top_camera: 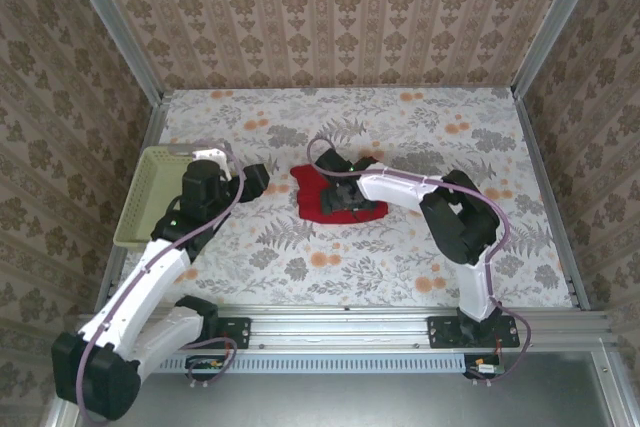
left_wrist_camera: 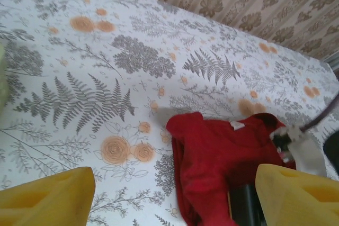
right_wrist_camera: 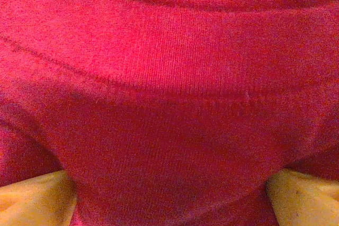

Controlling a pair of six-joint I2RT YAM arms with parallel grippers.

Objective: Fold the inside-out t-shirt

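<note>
The inside-out t-shirt (top_camera: 318, 199) lies bunched in a red heap at the middle of the table, a small white label (left_wrist_camera: 237, 125) showing at its neck. My right gripper (top_camera: 347, 197) is down on the heap. In the right wrist view its yellow fingers (right_wrist_camera: 34, 202) stand far apart with red cloth (right_wrist_camera: 169, 78) spread between them, open (right_wrist_camera: 169, 202). My left gripper (top_camera: 262, 179) hovers just left of the shirt, over the table. Its yellow fingers (left_wrist_camera: 47, 199) are wide apart and open (left_wrist_camera: 175, 199), with the shirt's left edge (left_wrist_camera: 212, 157) ahead of them.
A pale green basket (top_camera: 150, 197) sits at the table's left edge, beside the left arm. Metal rails and patterned walls close in the floral tablecloth (top_camera: 400, 267). The right arm's wrist (left_wrist_camera: 302, 149) shows at the right of the left wrist view.
</note>
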